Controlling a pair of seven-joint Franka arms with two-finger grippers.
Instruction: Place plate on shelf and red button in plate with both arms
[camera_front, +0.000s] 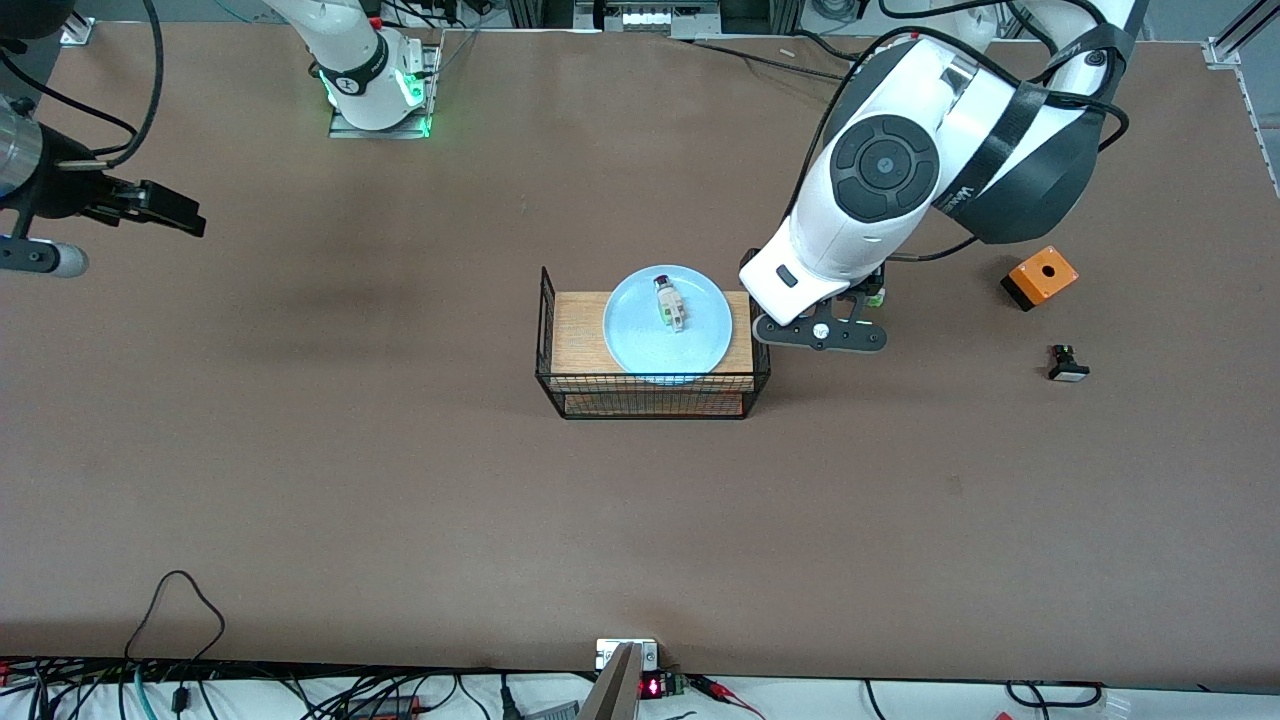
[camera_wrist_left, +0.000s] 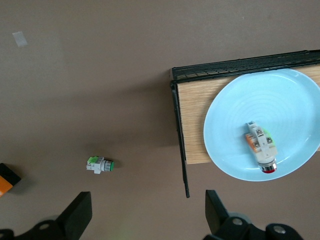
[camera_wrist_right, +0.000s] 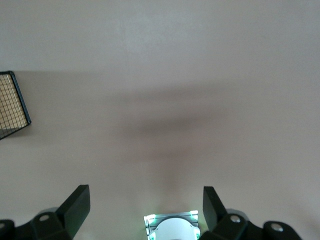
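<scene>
The light-blue plate (camera_front: 650, 345) lies on a wooden board (camera_front: 575, 330) in the black wire rack (camera_front: 560, 385). The red button (camera_front: 669, 302) lies on its side on the plate. The left wrist view shows the plate (camera_wrist_left: 235, 135) and the button (camera_wrist_left: 260, 147), its red cap toward the rim. My left gripper (camera_front: 822, 333) is over the table just beside the rack, toward the left arm's end. It is open and empty in its wrist view (camera_wrist_left: 147, 212). My right gripper (camera_front: 175, 212) is open and empty, up over the table at the right arm's end, also in its wrist view (camera_wrist_right: 145, 202).
A white-green switch (camera_wrist_left: 100, 165) lies on the table by my left gripper. An orange box (camera_front: 1040, 277) and a black switch with a white cap (camera_front: 1067, 364) lie toward the left arm's end. The rack's corner (camera_wrist_right: 12, 105) shows in the right wrist view.
</scene>
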